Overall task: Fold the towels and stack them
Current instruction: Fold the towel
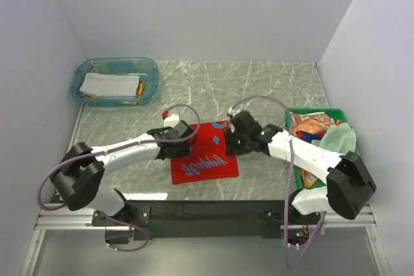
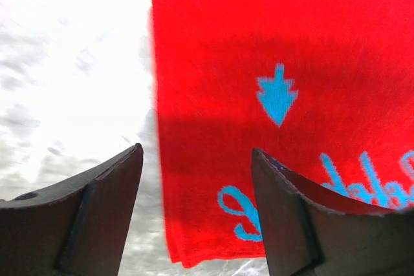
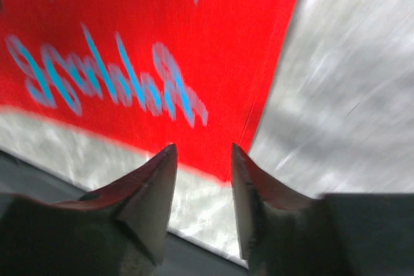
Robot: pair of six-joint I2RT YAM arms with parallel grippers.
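- Since the red towel (image 1: 204,151) lies flat in the middle of the bench (image 1: 272,88) between both arms, I'd guess the step is grabbing its far corners for the first fold.
- Left gripper (image 1: 183,135) hovers at the towel's 9 o'clock edge, jaws spread with nothing in them. Right gripper (image 1: 231,139) is at the 2 o'clock side, also released.
- Tip: go low, slide one finger under the hem, pinch both corners evenly and pull toward 6 o'clock together.
- Right wrist view is blurry, so I can't swear those fingers clear the cloth.
- The finished fold probably joins the folded towels (image 1: 107,85) in the tub (image 1: 153,69) at 10 o'clock.
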